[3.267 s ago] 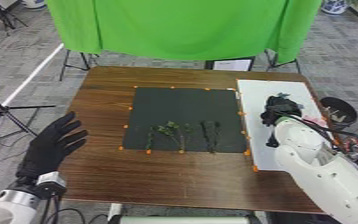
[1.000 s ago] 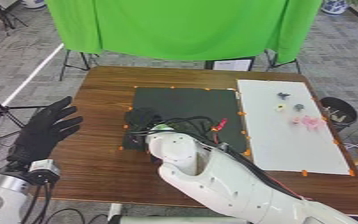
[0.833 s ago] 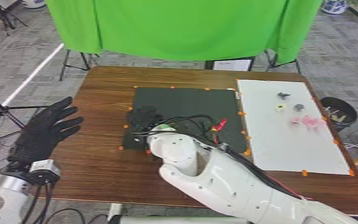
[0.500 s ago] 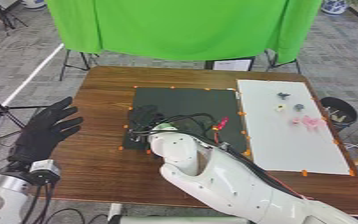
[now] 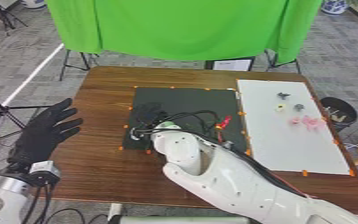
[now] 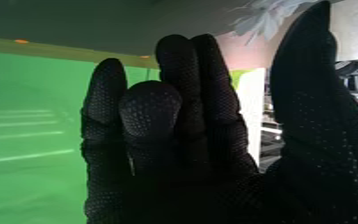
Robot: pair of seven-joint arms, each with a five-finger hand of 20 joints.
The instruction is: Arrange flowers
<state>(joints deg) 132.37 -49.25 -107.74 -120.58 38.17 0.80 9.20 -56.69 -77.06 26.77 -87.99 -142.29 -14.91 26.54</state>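
Note:
In the head view my right hand (image 5: 149,113) is over the left part of the black mat (image 5: 189,97), its arm covering the mat's lower part. Its glove (image 6: 180,150) in the right wrist view has mostly straight fingers and the thumb apart, nothing held. Beyond the fingertips there are pale petals (image 6: 266,19). On the white board (image 5: 291,150) lie pink flowers (image 5: 313,122), a yellowish one (image 5: 280,107) and small grey-blue ones (image 5: 283,95). My left hand (image 5: 40,132) is open, left of the table. The green stems are hidden beneath my right arm.
The brown table (image 5: 104,172) surrounds mat and board, with orange markers along their edges. A black bin (image 5: 338,111) stands by the right edge. A green cloth (image 5: 180,30) hangs beyond the far edge.
From above the white board, my right hand has swung left to the black mat, uncovering the flowers; lately it has shifted slightly away from me. My left hand has barely moved.

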